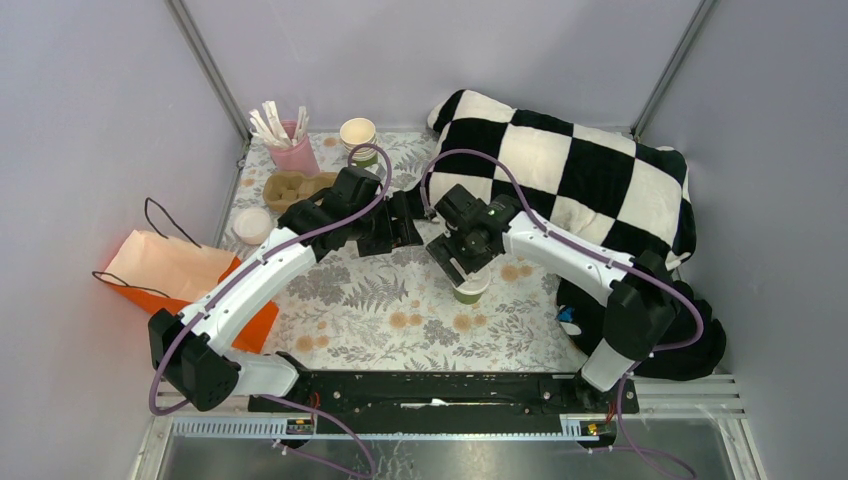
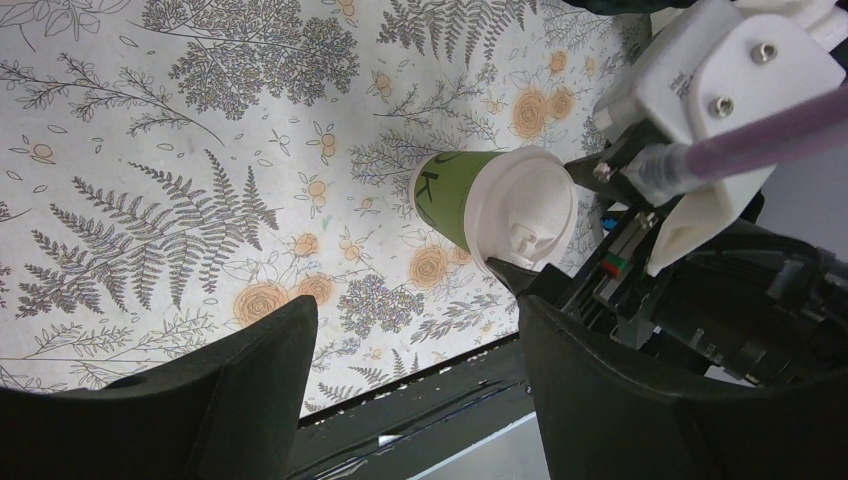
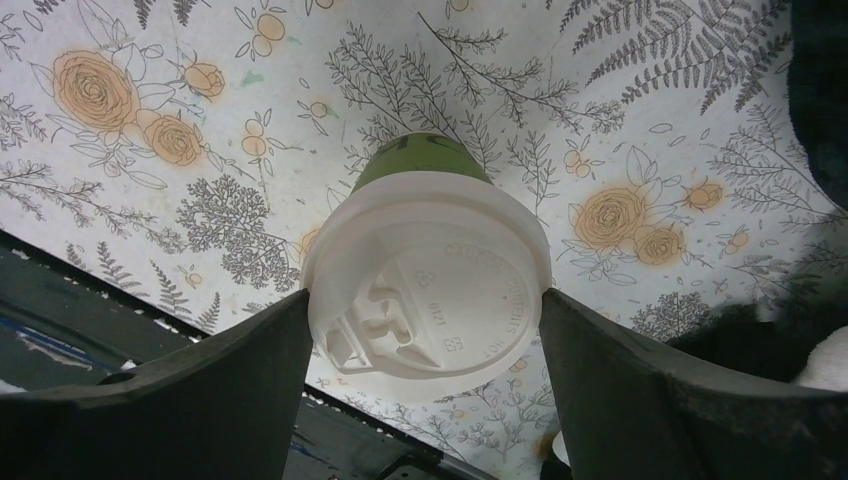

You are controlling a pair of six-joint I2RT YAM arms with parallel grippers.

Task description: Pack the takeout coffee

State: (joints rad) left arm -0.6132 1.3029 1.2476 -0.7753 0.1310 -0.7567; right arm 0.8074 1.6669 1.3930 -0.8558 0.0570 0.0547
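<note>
Basically, mid-frame, I had R gripper point(image 3: 425, 298) astride takeout coffee point(image 3: 432, 270) lid for pickup; couldn't tell if gripped. L gripper point(image 2: 410, 310) stood open, empty.

The table point(image 1: 400, 325), its top printed with ferns and orange flowers, carried the takeout coffee point(image 1: 470, 291), which stood on its base near the middle with its white lid on. Beyond the coffee and well to its left were a pink holder point(image 1: 296, 156) of paper-wrapped sticks, a stack of lidless cups point(image 1: 358, 133) and a brown cardboard cup carrier point(image 1: 288, 187). A loose white lid point(image 1: 252, 224) lay further left. An orange paper bag point(image 1: 170, 270) stood open at the table's left edge, and a black-and-white checked cushion point(image 1: 580, 170) rested beyond the coffee to its right.
</note>
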